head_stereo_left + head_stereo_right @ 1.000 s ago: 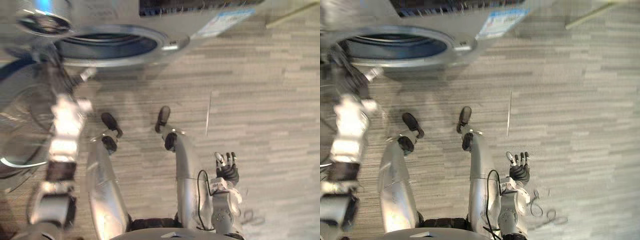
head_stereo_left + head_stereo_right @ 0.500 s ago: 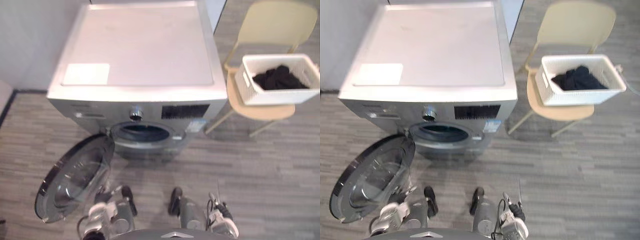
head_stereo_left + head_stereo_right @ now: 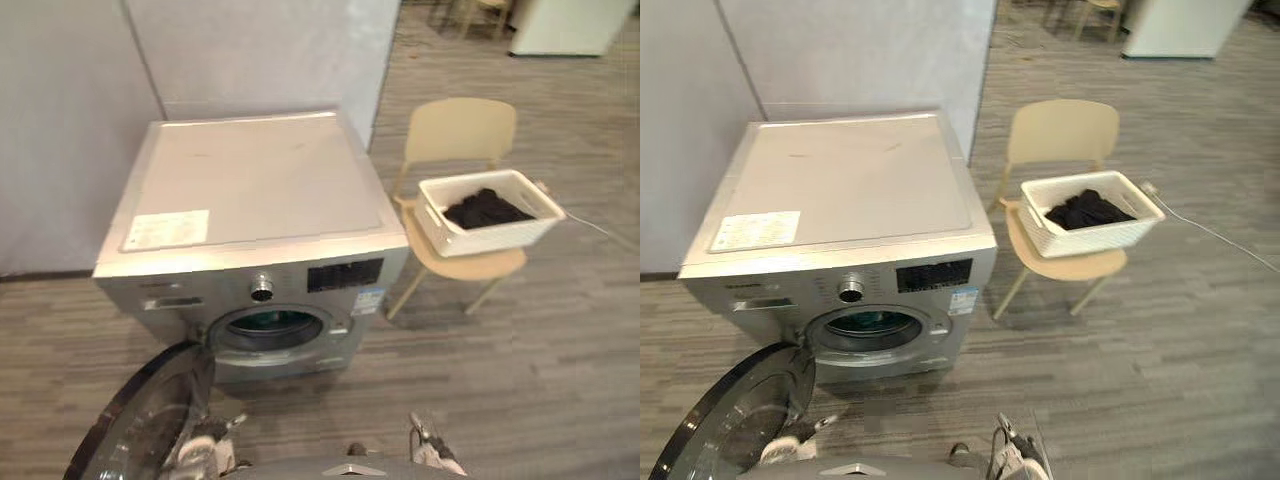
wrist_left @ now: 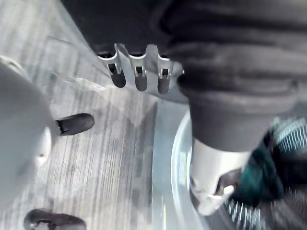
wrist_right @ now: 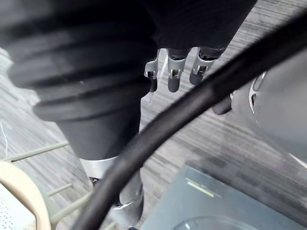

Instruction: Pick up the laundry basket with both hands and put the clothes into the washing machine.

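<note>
Plainly, both idle — left robot hand (image 4: 139,76) and right robot hand (image 5: 173,76) hang with fingers relaxed, holding nothing.

The washer door (image 3: 148,420) is cut off at the lower left edge; the clothes (image 3: 487,208) are partly hidden by the basket (image 3: 485,238) wall.

Pale yellow chair (image 3: 458,132) on grey wood-plank floor (image 3: 560,350), grey panelled wall (image 3: 250,50) behind, white cabinet (image 3: 565,25) far back, thin white cable (image 3: 1220,236) trailing beside the chair.
</note>
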Controlling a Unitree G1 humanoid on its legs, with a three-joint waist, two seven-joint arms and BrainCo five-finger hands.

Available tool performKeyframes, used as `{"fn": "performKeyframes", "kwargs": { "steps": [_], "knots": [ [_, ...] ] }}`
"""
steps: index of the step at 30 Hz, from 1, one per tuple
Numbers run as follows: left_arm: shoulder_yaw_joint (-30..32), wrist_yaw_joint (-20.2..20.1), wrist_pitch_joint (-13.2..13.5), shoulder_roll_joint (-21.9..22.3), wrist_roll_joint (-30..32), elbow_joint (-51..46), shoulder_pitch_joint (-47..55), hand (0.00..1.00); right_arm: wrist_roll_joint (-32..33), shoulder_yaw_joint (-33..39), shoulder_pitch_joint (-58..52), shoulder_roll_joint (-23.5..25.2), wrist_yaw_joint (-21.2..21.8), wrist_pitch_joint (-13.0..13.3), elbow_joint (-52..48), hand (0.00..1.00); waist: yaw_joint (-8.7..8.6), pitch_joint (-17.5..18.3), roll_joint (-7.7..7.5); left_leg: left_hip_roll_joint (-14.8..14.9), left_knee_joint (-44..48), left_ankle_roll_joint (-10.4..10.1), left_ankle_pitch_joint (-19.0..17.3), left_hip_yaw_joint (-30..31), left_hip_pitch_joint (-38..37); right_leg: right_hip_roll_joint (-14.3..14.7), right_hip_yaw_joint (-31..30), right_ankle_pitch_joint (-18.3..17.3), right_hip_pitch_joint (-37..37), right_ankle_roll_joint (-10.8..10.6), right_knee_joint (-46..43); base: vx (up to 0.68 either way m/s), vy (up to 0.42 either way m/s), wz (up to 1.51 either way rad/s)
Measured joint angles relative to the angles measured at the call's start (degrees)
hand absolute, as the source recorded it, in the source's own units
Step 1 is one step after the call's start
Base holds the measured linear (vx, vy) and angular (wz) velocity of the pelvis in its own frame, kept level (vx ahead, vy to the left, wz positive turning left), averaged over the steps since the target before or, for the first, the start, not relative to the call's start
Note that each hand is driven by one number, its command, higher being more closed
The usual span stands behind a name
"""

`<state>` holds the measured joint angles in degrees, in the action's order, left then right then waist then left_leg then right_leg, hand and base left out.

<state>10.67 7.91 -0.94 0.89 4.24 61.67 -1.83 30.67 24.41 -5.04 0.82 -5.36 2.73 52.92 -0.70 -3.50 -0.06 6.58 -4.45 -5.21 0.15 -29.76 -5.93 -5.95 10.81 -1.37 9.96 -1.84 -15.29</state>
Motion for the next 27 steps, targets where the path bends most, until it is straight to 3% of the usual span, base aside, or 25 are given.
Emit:
{"fn": "performKeyframes", "kwargs": {
  "steps": [2, 3, 4, 5, 7, 8, 9, 10, 11, 13, 14, 15, 16, 17, 18, 19, 20, 22, 23, 26, 27],
  "knots": [
    [-2.44, 0.17, 0.64, -1.13, 0.74, -0.24, -2.13, 0.0, -1.62, -2.12, 0.5, 0.39, 0.27, 0.09, 0.39, 0.0, -1.23, -1.78, -2.18, -0.54, 1.46, 0.09, -1.31, -0.07, -0.03, -0.07, -0.78, 0.39, -0.11, -0.09, 1.87, -0.06, 0.005, -0.63],
    [-2.51, 0.18, 0.83, -1.49, 0.89, -0.26, -3.07, 0.0, -1.8, -2.34, 0.6, 0.39, 0.23, 0.09, 0.66, 0.0, -1.59, -2.49, -2.2, -0.58, 2.31, 0.12, -1.62, -0.47, 0.09, -0.04, -0.82, 0.62, -0.22, -0.21, 3.08, -0.03, -0.01, -0.59],
    [-2.44, 0.29, 0.99, -2.05, 1.01, -0.25, -3.04, 0.0, -1.84, -2.29, 1.41, 0.08, 0.16, 0.14, 1.64, 0.0, -1.89, -2.9, -2.27, 0.6, 3.72, 0.89, -1.2, -3.22, 0.13, -0.91, 0.77, -0.86, -0.83, 1.38, 4.56, 0.01, -0.021, -0.69],
    [-2.56, 0.59, 1.03, -2.06, 0.97, -0.3, -3.0, 0.0, -1.87, -2.16, 1.4, -0.71, -0.07, 0.07, 3.06, 0.0, -1.86, -3.12, -1.7, 1.83, 4.65, 0.98, -1.22, -4.9, -0.38, -3.51, 7.82, -2.96, -0.96, 3.09, 1.48, 0.01, -0.021, -0.67],
    [-3.99, 0.78, 1.03, -3.54, 0.9, -0.2, -2.77, 0.0, -1.9, -2.04, 1.14, -1.54, -0.19, -0.09, 5.48, 0.0, -1.85, -3.28, -1.38, 3.36, 5.95, -0.03, -1.63, -5.0, -0.67, -6.4, 12.92, -3.31, -2.03, 2.49, -0.82, 0.04, -0.054, -0.3],
    [-4.66, 0.75, 1.12, -4.75, 0.86, -0.21, -2.4, 0.0, -2.24, -1.67, 0.83, -1.49, -0.29, -0.26, 6.9, 0.0, -1.76, -2.96, -2.06, 3.72, 6.7, -0.91, -1.87, -4.92, -0.74, -6.92, 12.07, -1.47, -3.09, 0.34, 0.44, 0.05, -0.153, -0.16],
    [-4.52, 0.63, 1.21, -5.78, 0.85, -0.12, -1.79, 0.0, -3.18, -1.62, 0.52, -1.38, -0.37, -0.47, 8.28, 0.0, -1.59, -2.82, -2.69, 4.38, 7.64, -2.04, -2.21, -4.84, -0.78, -6.05, 9.79, -2.27, -4.11, -4.12, 2.49, 0.05, -0.251, -0.27],
    [-4.04, 0.6, 1.26, -5.92, 0.87, 0.44, -0.96, 0.0, -3.99, -0.53, 0.8, -2.13, -0.32, -0.49, 9.24, 0.0, -1.52, -3.06, -1.85, 7.19, 9.4, -3.33, -2.59, -5.03, -0.89, -3.77, 9.63, -3.06, -4.61, -2.77, 3.14, 0.05, -0.365, -0.46],
    [-2.59, 0.37, 1.3, -6.0, 1.06, 1.46, 0.71, 0.0, -4.1, 0.36, 1.15, -2.89, -0.14, -0.5, 9.29, 0.0, -1.19, -4.21, -0.02, 11.14, 13.86, -4.92, -3.67, -5.42, -0.79, -0.78, 8.45, -5.2, -4.95, -1.12, 2.44, 0.05, -0.333, -0.53],
    [1.29, -0.03, 1.22, -5.09, 0.71, 2.48, 2.6, 0.0, -4.08, 0.48, 1.16, -3.54, -0.06, -0.49, 9.41, 0.0, -0.91, -4.71, 1.01, 16.15, 21.95, -5.27, -4.09, -4.41, 0.4, 2.44, 7.2, -6.17, -5.69, 0.64, 2.51, 0.06, -0.322, -0.66],
    [5.89, -0.01, 1.26, -4.91, 1.29, 1.86, 3.62, 0.0, -4.1, 0.26, 1.03, -4.05, 0.19, -0.45, 9.58, 0.0, -0.39, -5.0, 1.82, 21.26, 31.77, -2.99, -3.5, -1.97, 3.46, 5.37, 5.95, -6.58, -6.67, 2.32, 3.06, 0.06, -0.312, -0.77],
    [7.46, -0.01, 1.02, -4.95, 1.67, 1.9, 3.99, 0.0, -4.09, -0.37, 1.14, -4.25, 0.24, -0.44, 9.64, 0.0, 0.08, -5.18, 2.18, 23.64, 37.59, 1.99, -2.3, -0.08, 5.49, 7.01, 4.55, -6.66, -7.17, 3.31, 3.39, 0.09, -0.434, -1.14],
    [9.65, 0.01, 0.8, -5.07, 1.37, 1.92, 5.75, 0.0, -4.09, -2.5, 1.33, -4.81, 0.36, -0.32, 9.58, 0.0, 1.05, -5.32, 2.26, 26.12, 46.68, 11.33, 3.53, 5.81, 9.89, 9.39, 1.33, -6.58, -7.94, 4.83, 4.2, 0.1, -0.267, -1.51],
    [10.8, 0.04, 1.3, -4.44, 1.07, 1.26, 6.79, 0.0, -4.09, -4.17, 1.69, -5.19, 0.44, -0.02, 9.02, 0.0, 2.43, -5.56, 1.9, 25.16, 54.63, 11.34, 4.67, 12.92, 14.6, 10.58, -2.04, -6.43, -8.07, 6.51, 4.77, 0.14, -0.298, -1.58],
    [10.87, -0.05, 1.16, -4.06, 1.06, 1.36, 7.03, 0.0, -4.09, -4.51, 2.08, -5.63, 0.42, 0.11, 8.93, 0.0, 2.88, -5.59, 2.1, 23.78, 58.92, 9.82, 2.73, 15.28, 16.7, 10.98, -3.79, -6.24, -8.01, 7.29, 5.04, 0.17, -0.178, -1.48],
    [10.88, -0.05, 1.08, -3.38, 0.96, 1.57, 7.72, 0.0, -4.12, -5.54, 2.34, -6.55, 0.41, 0.26, 8.93, 0.0, 3.43, -5.52, 2.44, 20.36, 65.78, 7.17, -0.77, 18.92, 20.27, 11.65, -6.5, -5.4, -8.2, 8.69, 6.47, 0.2, -0.148, -1.31],
    [11.45, -0.01, 1.11, -2.77, 0.77, 1.74, 8.5, 0.0, -4.15, -6.52, 2.57, -6.97, 0.48, 0.5, 8.91, 0.0, 4.05, -5.63, 2.69, 16.68, 69.97, 5.45, -3.99, 20.66, 23.05, 12.41, -9.31, -4.7, -9.03, 9.42, 8.09, 0.22, -0.133, -1.25],
    [11.83, 0.03, 1.04, -2.44, 0.26, 2.06, 10.01, 0.0, -4.43, -8.03, 2.98, -6.89, 0.63, 0.52, 8.91, 0.0, 4.53, -5.56, 3.07, 12.24, 70.72, 4.61, -7.22, 21.72, 24.82, 13.88, -12.75, -3.96, -10.57, 9.69, 10.07, 0.3, -0.084, -1.11],
    [11.89, 0.04, 1.02, -2.01, -0.27, 1.85, 11.13, 0.0, -6.46, -9.76, 4.15, -6.95, 1.19, 0.53, 8.89, 0.0, 5.84, -5.53, 3.47, 6.7, 65.68, 3.76, -10.7, 22.86, 25.5, 15.38, -16.32, -2.79, -12.52, 8.81, 11.49, 0.41, -0.049, -1.21],
    [11.71, 0.01, 1.02, -1.66, -0.57, 1.85, 11.6, 0.0, -7.43, -11.03, 6.87, -6.69, 1.3, 0.56, 8.81, 0.0, 6.89, -6.23, 4.07, 0.11, 52.4, 3.87, -13.66, 24.14, 25.81, 16.12, -19.52, -2.78, -15.0, 8.31, 12.39, 0.33, 0.021, -0.81],
    [11.65, 0.0, 1.07, -1.5, -0.51, 1.77, 11.1, 0.0, -8.03, -11.68, 8.43, -6.02, 1.43, 0.84, 8.6, 0.0, 7.09, -6.34, 3.87, -3.5, 39.93, 3.21, -12.79, 25.13, 25.57, 15.97, -20.45, -3.24, -15.83, 7.8, 12.7, 0.32, 0.062, -0.59]
  ]
}}
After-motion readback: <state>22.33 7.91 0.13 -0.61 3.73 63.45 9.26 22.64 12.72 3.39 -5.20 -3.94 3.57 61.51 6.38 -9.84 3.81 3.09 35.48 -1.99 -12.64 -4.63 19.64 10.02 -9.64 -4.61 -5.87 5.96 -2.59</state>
